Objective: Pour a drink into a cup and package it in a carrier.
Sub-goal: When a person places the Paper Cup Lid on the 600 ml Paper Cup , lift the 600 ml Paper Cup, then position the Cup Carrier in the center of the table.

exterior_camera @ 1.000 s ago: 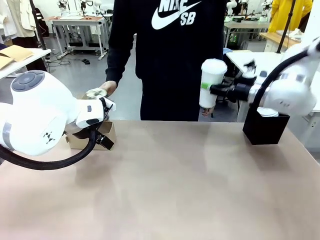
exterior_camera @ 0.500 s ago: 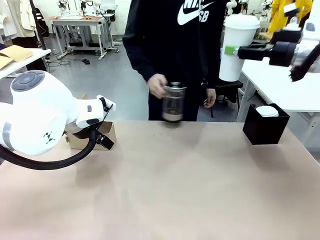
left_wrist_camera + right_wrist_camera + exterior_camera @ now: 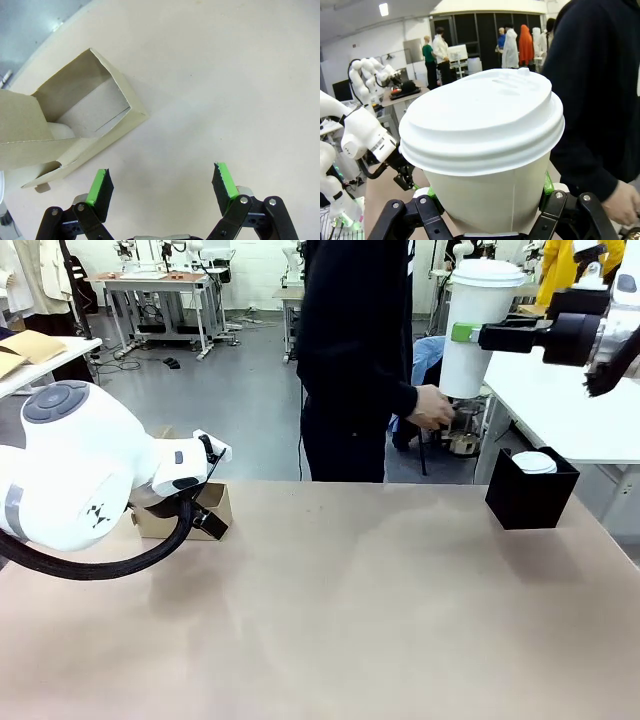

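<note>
My right gripper (image 3: 463, 336) is shut on the tall white cup (image 3: 478, 365), held high beyond the table's far right corner. In the right wrist view the lidded cup (image 3: 485, 145) sits upright between my right gripper's (image 3: 487, 197) fingers. The brown carrier (image 3: 185, 515) stands at the table's left side. My left gripper (image 3: 162, 184) hangs open just beside the carrier (image 3: 85, 115), with nothing between its pads. A person's hand (image 3: 433, 405) holds a carafe (image 3: 462, 432) low behind the cup; the drink inside is too blurred to make out.
A black box (image 3: 530, 498) with white cup (image 3: 533, 462) lids in it stands at the table's right far corner. The person in black (image 3: 355, 350) stands at the far edge, right of centre. A dark sleeve (image 3: 600, 100) is close beside the held cup.
The person has walked from the left to the right, carrying the carafe to beside the held cup. My right gripper lifted the cup higher, then held. The left arm has not moved.
</note>
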